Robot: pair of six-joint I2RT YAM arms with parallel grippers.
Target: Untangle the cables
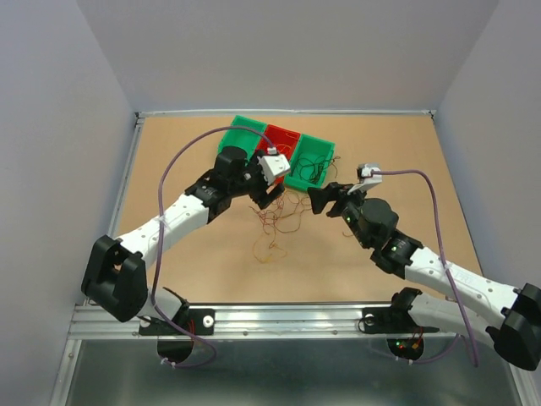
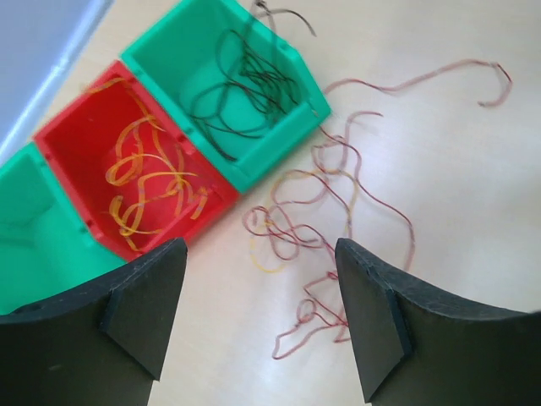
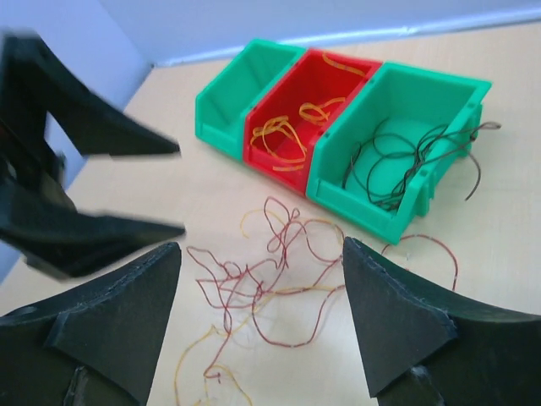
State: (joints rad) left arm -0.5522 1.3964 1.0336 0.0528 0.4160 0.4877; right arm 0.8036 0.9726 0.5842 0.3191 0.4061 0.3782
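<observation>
The cables (image 1: 277, 222) lie as a loose clump of dark red and orange-yellow strands on the wooden table, in front of the bins. In the left wrist view the clump (image 2: 325, 216) lies ahead of my open, empty left gripper (image 2: 258, 283), with some strands between the fingers. In the right wrist view it (image 3: 254, 279) lies between the fingers of my open, empty right gripper (image 3: 258, 283). From above, the left gripper (image 1: 269, 196) and the right gripper (image 1: 319, 199) hover over the clump's far side, facing each other.
Three bins stand in a row at the back: an empty green bin (image 1: 241, 139), a red bin (image 1: 283, 142) with orange strands (image 2: 144, 178), and a green bin (image 1: 313, 161) with black strands (image 2: 241, 93). One red strand (image 2: 423, 80) lies apart.
</observation>
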